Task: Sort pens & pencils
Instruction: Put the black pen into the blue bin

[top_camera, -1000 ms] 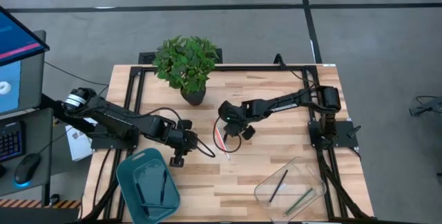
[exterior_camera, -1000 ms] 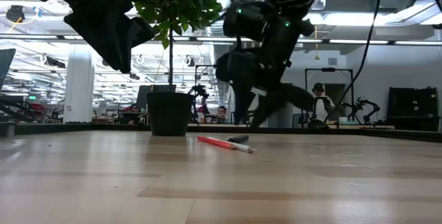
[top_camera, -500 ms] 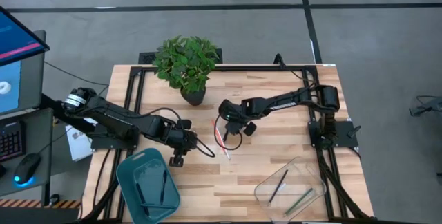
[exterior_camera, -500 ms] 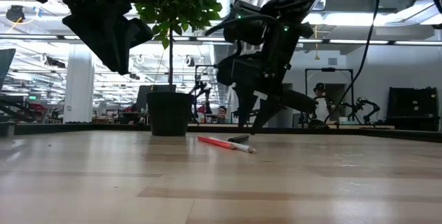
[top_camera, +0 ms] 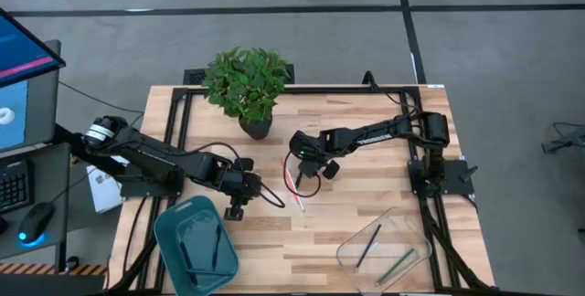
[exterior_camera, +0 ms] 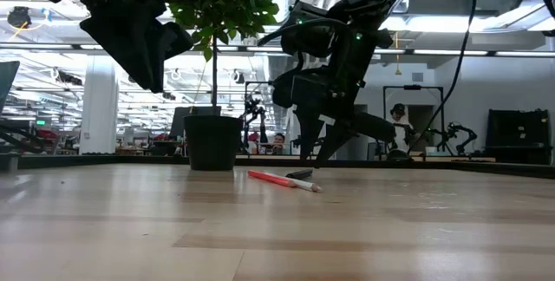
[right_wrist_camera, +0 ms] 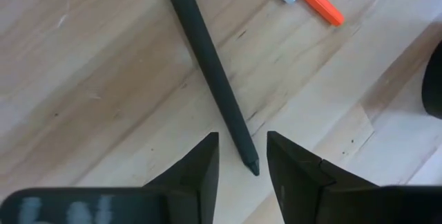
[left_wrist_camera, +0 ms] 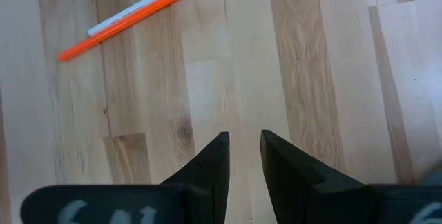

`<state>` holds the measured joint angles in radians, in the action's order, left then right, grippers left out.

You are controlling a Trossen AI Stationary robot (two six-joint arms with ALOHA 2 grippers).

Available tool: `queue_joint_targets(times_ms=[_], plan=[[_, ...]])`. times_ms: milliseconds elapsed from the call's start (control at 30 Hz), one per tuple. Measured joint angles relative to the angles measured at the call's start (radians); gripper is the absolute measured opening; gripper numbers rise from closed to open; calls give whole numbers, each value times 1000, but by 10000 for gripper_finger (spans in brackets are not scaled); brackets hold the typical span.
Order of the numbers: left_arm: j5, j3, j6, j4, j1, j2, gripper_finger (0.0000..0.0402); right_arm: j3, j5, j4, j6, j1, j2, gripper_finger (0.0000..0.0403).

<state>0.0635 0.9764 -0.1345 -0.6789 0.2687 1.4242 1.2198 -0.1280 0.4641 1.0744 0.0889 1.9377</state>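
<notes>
We see a pale wooden counter (top_camera: 366, 205) of butcher-block planks, framed by black rails, standing on a grey floor (top_camera: 475, 49) crossed by dark lines. A potted plant (top_camera: 247, 86) stands near the counter's back edge, and we place everything by it.

Just in front of the plant and a little to its right, the right gripper (top_camera: 299, 179) hangs low over a black pen (right_wrist_camera: 210, 65); its fingers (right_wrist_camera: 197, 169) stand a narrow gap apart with the pen's tip between them, and we cannot tell whether they touch it. Beside that pen lie an orange-red pen (left_wrist_camera: 138, 18) and a white one (left_wrist_camera: 145, 3), side by side and touching.

In front of the plant and to its left, the left gripper (top_camera: 239, 205) hovers over bare wood, its fingers (left_wrist_camera: 210, 172) slightly parted and holding nothing.

Farther forward and left of the plant sits a teal bin (top_camera: 169, 232) with dark pens in it; farther forward and right, a clear tray (top_camera: 402, 223) holds a dark stick and an olive one.

At counter height, the room beyond the plant is a large workshop with ceiling lights, where a person (exterior_camera: 401, 129) stands in the distance.
</notes>
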Motion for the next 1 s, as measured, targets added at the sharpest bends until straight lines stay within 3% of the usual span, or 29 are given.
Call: queue_joint_targets(times_ms=[233,600,1000], plan=[[-2,0,-5,2,0,0,75,6,18,-11,0,1,42,141],[-7,0,-5,7,0,0,75,177,74,149,-1,7,131,138],[-8,0,-10,4,0,0,75,188,130,210,-46,4,140,79]])
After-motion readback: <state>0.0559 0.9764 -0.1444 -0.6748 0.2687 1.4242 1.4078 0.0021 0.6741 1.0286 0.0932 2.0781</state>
